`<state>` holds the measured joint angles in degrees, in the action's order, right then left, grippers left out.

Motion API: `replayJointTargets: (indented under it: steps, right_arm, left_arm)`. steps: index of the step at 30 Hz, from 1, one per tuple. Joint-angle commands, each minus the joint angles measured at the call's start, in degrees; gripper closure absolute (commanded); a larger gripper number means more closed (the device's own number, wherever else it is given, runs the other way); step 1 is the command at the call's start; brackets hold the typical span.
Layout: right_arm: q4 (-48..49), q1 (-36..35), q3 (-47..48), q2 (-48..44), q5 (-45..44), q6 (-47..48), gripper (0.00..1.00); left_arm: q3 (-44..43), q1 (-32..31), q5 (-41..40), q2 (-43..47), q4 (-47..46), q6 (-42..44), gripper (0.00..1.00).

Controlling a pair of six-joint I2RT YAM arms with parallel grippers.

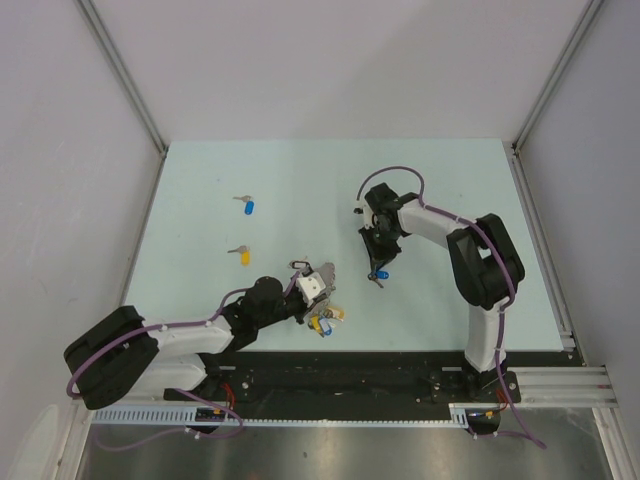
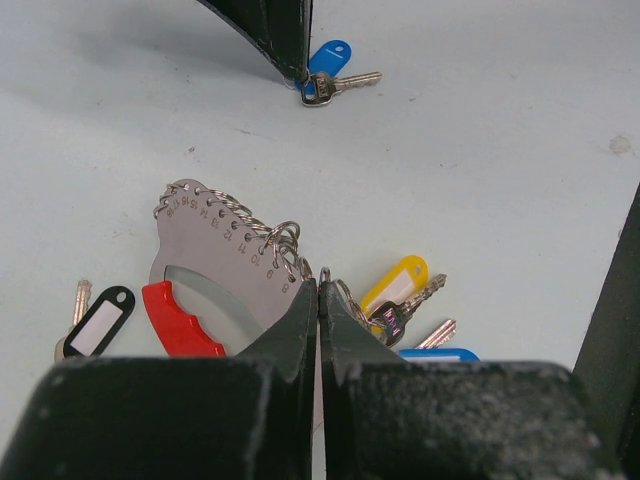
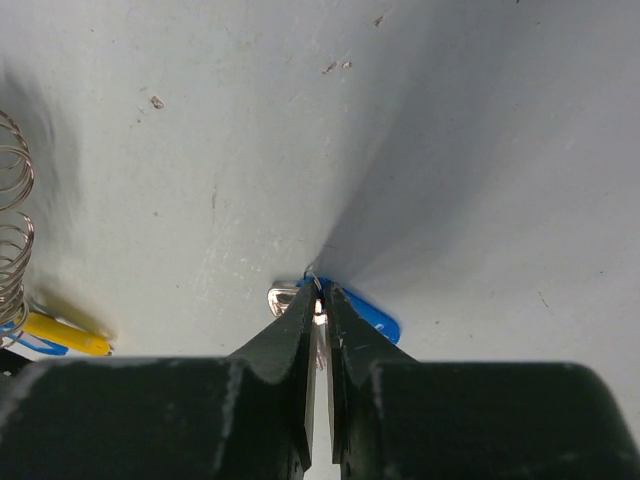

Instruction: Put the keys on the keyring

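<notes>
- Six keys with coloured tags show on the counter (image 1: 450,180), three blue and three yellow. There is one keyring (image 2: 215,250) and one black-rimmed oval tag (image 2: 100,322).
- Two keys lie loose and well apart from both arms at the far left: a far blue key (image 1: 248,206) and, nearer, a far yellow key (image 1: 242,256).
- The keyring is a flat silver plate with a row of numbered holes along its curved edge. Small wire rings hang in some of the holes, and a red plastic arc (image 2: 180,320) runs along its inner edge.
- The keyring sits near the front middle of the counter, at the left gripper (image 2: 319,290). The jaws are pressed together on its lower right edge.
- Just right of those jaws lie two yellow-tagged keys (image 2: 398,283) and a blue tag (image 2: 440,354), bunched together, with a bare key blade between them.
- The black-rimmed tag rests left of the red arc.
- The right gripper (image 3: 319,300) stands tips-down on the counter, right of centre. Its jaws are drawn to a thin slit, pinching the ring end of a blue-tagged key (image 3: 370,315). The key's blue tag sticks out on one side and its silver metal on the other.
</notes>
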<state>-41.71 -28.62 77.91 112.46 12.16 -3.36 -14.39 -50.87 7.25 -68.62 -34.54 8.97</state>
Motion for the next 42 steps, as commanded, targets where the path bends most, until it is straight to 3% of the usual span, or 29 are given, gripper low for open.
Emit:
replayJointTargets:
  steps: [1,3,12,23,32,42]
  right_arm:
    - [-0.6,0.3,2.2,0.5,1.3,0.8,0.93]
    - [-0.6,0.3,2.2,0.1,1.3,1.1,1.0]
    - [3.2,-3.0,-0.7,-9.7,-4.7,3.2,1.0]
    - [27.5,-12.7,-25.4,-36.0,-9.7,14.3,1.0]
    - [41.0,-14.4,-40.5,-50.4,1.1,20.9,1.0]
    - [45.4,-15.4,-42.8,-50.9,8.6,21.9,1.0]
  left_arm:
    - [-1.9,0.0,0.7,1.4,-1.9,-0.8,1.0]
    - [-1.9,0.0,0.6,1.3,-1.9,-0.8,1.0]
    - [-2.0,0.0,0.8,0.7,-1.8,-0.6,1.0]
    - [-0.6,0.0,3.9,2.9,-3.9,1.1,1.0]
    - [2.1,0.0,13.1,3.8,-10.0,6.1,1.0]
    - [0.5,2.3,20.4,1.2,-12.3,11.1,0.99]
